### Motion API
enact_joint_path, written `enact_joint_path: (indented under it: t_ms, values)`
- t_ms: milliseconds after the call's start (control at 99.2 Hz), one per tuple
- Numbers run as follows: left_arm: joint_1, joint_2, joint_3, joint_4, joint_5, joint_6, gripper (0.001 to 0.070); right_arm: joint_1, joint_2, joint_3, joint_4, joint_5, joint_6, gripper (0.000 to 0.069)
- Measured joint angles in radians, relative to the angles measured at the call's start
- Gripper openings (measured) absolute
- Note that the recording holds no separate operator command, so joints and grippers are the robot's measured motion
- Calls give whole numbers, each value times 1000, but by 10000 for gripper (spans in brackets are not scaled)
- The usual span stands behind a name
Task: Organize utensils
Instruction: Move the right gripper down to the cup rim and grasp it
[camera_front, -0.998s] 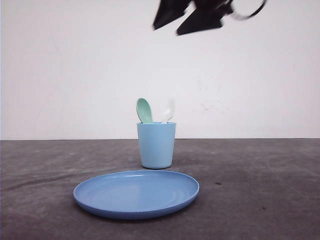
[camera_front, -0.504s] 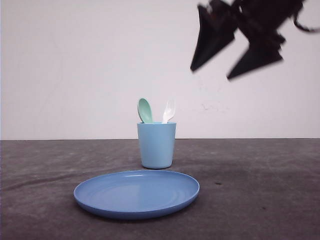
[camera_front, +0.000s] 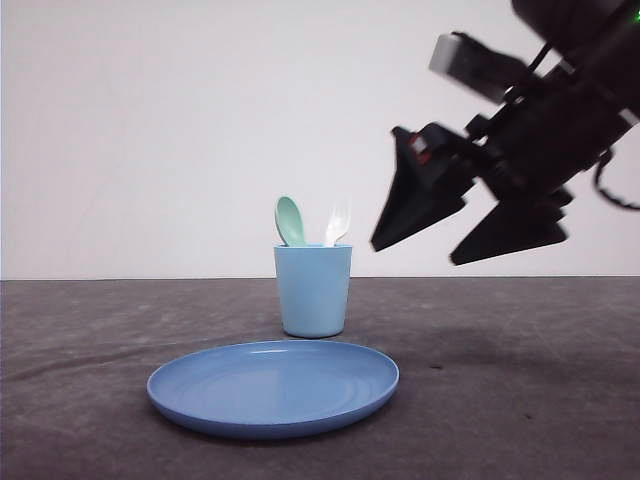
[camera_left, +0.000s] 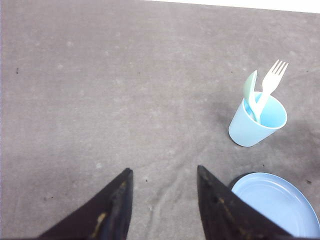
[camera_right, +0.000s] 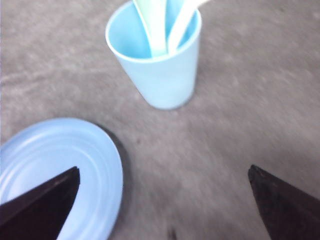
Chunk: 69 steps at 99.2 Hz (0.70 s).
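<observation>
A mint-green spoon and a white fork stand upright in a light blue cup in the middle of the table. They show again as the spoon and fork in the left wrist view, and as the spoon and fork in the right wrist view. My right gripper hangs open in the air to the right of the cup, empty, its jaws wide apart. My left gripper is open over bare table, holding nothing.
A round blue plate lies in front of the cup, also seen as the plate and the plate in the wrist views. The dark grey table ends at a white wall behind.
My right gripper has come down from the top of the front view and moved right, now level with the top of the cup. The cup, spoon and fork have stayed put.
</observation>
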<state>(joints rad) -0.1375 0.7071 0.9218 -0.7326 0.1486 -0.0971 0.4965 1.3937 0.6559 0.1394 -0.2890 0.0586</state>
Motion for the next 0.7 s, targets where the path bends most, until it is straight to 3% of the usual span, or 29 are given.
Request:
enact_joint_path:
  t_ms: [192,696]
  values:
    - [0,0,0,0,0,0,233,0,139,9,192,-24,2,681]
    - [0,0,0,-1,0,0,233,7,460,328,185,-77,2,681]
